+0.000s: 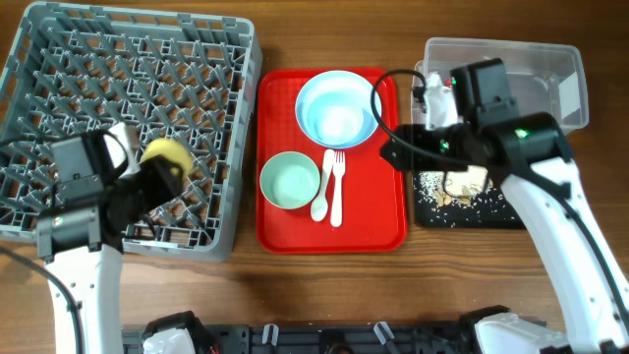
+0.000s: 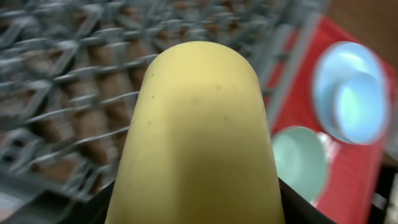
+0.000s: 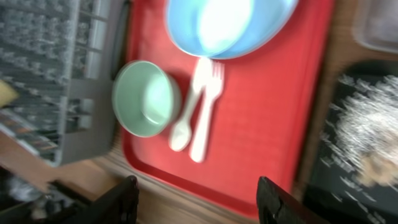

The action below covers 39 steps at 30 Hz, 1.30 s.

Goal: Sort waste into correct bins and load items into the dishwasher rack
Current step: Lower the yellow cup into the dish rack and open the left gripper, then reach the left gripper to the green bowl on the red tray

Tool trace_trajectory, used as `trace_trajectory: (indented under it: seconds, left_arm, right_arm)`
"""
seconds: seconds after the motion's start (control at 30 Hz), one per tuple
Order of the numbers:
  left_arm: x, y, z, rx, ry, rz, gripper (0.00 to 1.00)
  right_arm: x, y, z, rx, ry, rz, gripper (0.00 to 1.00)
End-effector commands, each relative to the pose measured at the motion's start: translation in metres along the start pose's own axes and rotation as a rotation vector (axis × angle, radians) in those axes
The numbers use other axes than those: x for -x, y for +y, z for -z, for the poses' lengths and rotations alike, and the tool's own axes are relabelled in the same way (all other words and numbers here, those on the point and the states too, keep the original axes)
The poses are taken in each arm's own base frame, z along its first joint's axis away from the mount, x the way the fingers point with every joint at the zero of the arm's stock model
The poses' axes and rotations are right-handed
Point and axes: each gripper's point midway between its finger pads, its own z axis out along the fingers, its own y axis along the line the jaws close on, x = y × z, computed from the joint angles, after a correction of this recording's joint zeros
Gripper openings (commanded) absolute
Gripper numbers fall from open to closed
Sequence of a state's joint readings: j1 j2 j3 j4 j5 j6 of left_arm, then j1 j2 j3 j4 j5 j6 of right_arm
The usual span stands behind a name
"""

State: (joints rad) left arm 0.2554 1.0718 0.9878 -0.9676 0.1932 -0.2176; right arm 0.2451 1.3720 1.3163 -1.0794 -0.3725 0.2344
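From overhead, the left gripper [image 1: 147, 182] pinches the yellow cup [image 1: 169, 157] over the right-hand part of the dishwasher rack [image 1: 59, 59], near its front. Whether the cup touches the pegs [image 1: 118, 88] cannot be told. If it is let go while tilted or perched on peg tips, it will probably roll or tip across the grid rather than seat in a cell. The right arm [image 1: 531, 147] hangs over the black tray [image 1: 511, 218], where the crumbs [image 1: 432, 187] lie scattered beside the clear tub [image 1: 550, 59]. A low sweep towards the red tray [image 1: 383, 226] could drag crumbs onto the table or knock the tub. In the left wrist view the cup fills the frame, with dark fingers [image 2: 298, 205] pressed against its sides at the bottom corners. The smooth, rounded wall could slip in a light pinch, and the cup hides the cell below it, so the aim is partly blind. In the right wrist view the right gripper [image 3: 198, 186] is spread wide and empty above the red tray's right edge. The picture is blurred, which I take as fast motion. The spoon [image 3: 186, 112] and fork [image 3: 208, 109] lie touching, right beside the green bowl [image 3: 144, 98] and below the light blue bowl [image 3: 224, 25], so a hurried grab may catch both utensils or nudge a bowl.
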Motion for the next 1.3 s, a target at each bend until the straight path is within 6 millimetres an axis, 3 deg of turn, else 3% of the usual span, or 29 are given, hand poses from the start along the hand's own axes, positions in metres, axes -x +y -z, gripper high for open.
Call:
trace_trajectory:
  seconds: [0.0, 0.2, 0.47, 0.53, 0.63, 0.73, 0.93, 1.07, 1.27]
  left_arm:
    - [0.011, 0.046, 0.010, 0.213, -0.057, 0.090, 0.38]
    - [0.011, 0.064, -0.004, 0.277, -0.012, 0.145, 0.37]
    - [0.005, 0.068, -0.046, 0.269, 0.120, 0.162, 0.41]
    - [0.003, 0.071, -0.055, 0.278, 0.148, 0.165, 0.50]
    - [0.000, 0.073, -0.063, 0.285, 0.177, 0.169, 0.54]
    - [-0.001, 0.074, -0.065, 0.287, 0.185, 0.170, 0.99]
    - [0.008, 0.069, -0.054, 0.280, 0.159, 0.167, 1.00]
    - [0.024, 0.042, -0.030, 0.175, 0.111, 0.158, 1.00]
    - [0.030, -0.029, -0.007, -0.094, 0.043, 0.048, 1.00]
  right_arm:
    - [-0.002, -0.020, 0.011, -0.126, -0.021, 0.014, 0.61]
    - [-0.004, -0.021, 0.010, -0.128, -0.011, 0.000, 0.61]
    - [-0.004, -0.020, 0.010, -0.128, -0.013, -0.009, 0.61]
    - [-0.004, -0.021, 0.010, -0.128, -0.013, -0.009, 0.61]
    - [-0.004, -0.020, 0.010, -0.128, -0.012, -0.010, 0.61]
    - [-0.004, -0.021, 0.010, -0.128, -0.011, -0.009, 0.61]
    - [-0.005, -0.021, 0.010, -0.128, -0.011, -0.010, 0.62]
    - [-0.006, -0.021, 0.010, -0.129, -0.007, -0.011, 0.63]
    - [-0.006, -0.021, 0.010, -0.130, -0.005, -0.011, 0.67]
